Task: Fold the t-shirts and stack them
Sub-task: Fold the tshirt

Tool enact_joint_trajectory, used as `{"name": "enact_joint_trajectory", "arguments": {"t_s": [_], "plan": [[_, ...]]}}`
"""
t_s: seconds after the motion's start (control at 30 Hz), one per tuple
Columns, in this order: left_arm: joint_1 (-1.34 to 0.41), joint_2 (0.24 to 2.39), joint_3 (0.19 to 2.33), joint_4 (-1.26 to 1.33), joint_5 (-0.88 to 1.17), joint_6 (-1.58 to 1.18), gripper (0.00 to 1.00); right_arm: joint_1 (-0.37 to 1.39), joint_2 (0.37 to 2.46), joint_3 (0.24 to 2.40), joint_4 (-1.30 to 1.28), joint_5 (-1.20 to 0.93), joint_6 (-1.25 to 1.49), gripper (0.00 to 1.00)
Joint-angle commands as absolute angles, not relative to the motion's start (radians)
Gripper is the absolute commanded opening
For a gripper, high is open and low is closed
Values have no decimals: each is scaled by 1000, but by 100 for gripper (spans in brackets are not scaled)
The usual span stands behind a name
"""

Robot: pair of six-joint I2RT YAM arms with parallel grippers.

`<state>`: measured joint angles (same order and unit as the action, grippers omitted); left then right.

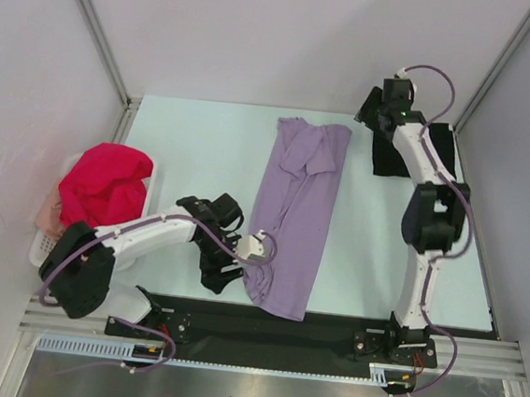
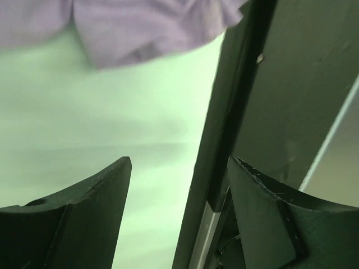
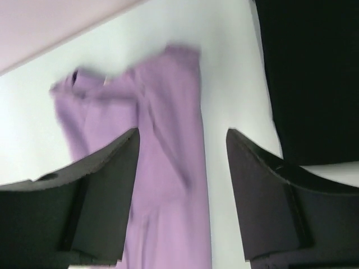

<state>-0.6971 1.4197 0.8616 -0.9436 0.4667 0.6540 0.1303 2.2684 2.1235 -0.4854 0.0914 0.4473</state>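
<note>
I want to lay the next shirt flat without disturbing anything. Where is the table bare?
Widest bare table lies between the lavender shirt and the right arm, nearer than the black shirt. A second patch sits at far left, between the basket and the lavender shirt. Crowded: near left, where the left arm reaches the shirt's hem.

Nothing sits between the spread fingers of my left gripper [image 2: 179,162], only bare table [image 2: 84,112]. The lavender t-shirt [image 2: 140,28] lies just ahead, and the black strip [image 2: 269,84] hems in the right finger. Ahead of my right gripper [image 3: 182,134], whose gap is likewise free, a lane of bare table runs between that shirt and the black t-shirt [image 3: 308,73] beyond the right finger.
</note>
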Motion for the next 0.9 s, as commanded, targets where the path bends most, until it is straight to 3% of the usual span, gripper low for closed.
{"name": "enact_joint_trajectory", "arguments": {"t_s": [0.0, 0.23, 0.57, 0.73, 0.87], "plan": [[-666, 1329, 809, -898, 342, 631, 75, 167, 1960, 1821, -548, 107, 448, 67], [-634, 1244, 812, -761, 264, 531, 76, 314, 1538, 1193, -581, 48, 574, 66], [-632, 1167, 739, -661, 241, 486, 76, 751, 1133, 744, -654, 11, 980, 58], [-632, 1149, 732, -654, 239, 480, 76, 958, 1135, 612, -548, -28, 1149, 56], [-632, 1146, 729, -650, 232, 477, 76, 982, 1239, 618, -520, -60, 1118, 54]]}}
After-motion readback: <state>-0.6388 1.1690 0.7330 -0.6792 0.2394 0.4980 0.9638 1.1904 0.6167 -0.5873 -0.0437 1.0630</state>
